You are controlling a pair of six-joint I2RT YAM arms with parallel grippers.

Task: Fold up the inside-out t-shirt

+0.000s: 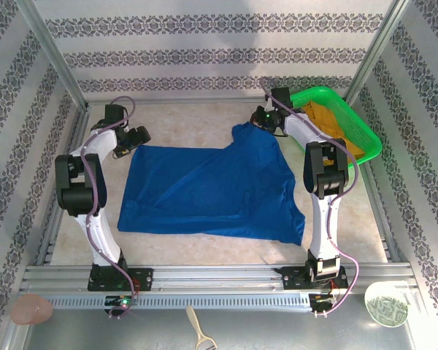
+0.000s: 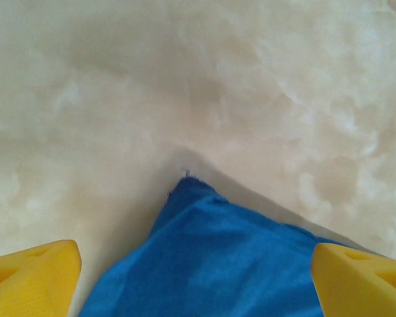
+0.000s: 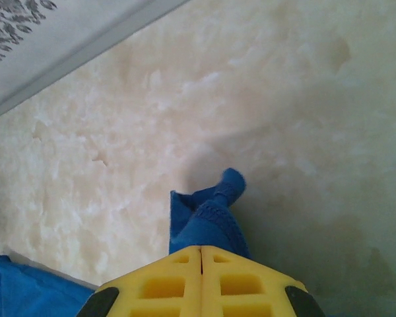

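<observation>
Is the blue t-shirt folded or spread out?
Spread: the royal-blue cotton t-shirt lies mostly flat across the table, one far corner pinched in the right end effector.

Looks bright and evenly lit from above. Shows soft grey shadows on the table [image 2: 251, 99] beside the t-shirt [image 2: 211, 264]. Goes a bit fuzzy up close, with washed-out pale spots.

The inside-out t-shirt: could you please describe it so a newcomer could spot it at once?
On the pale table, the inside-out t-shirt lies spread across the middle, its far right corner pinched by the right gripper. It is royal blue, unlike the orange-yellow garment in the green basket.
</observation>
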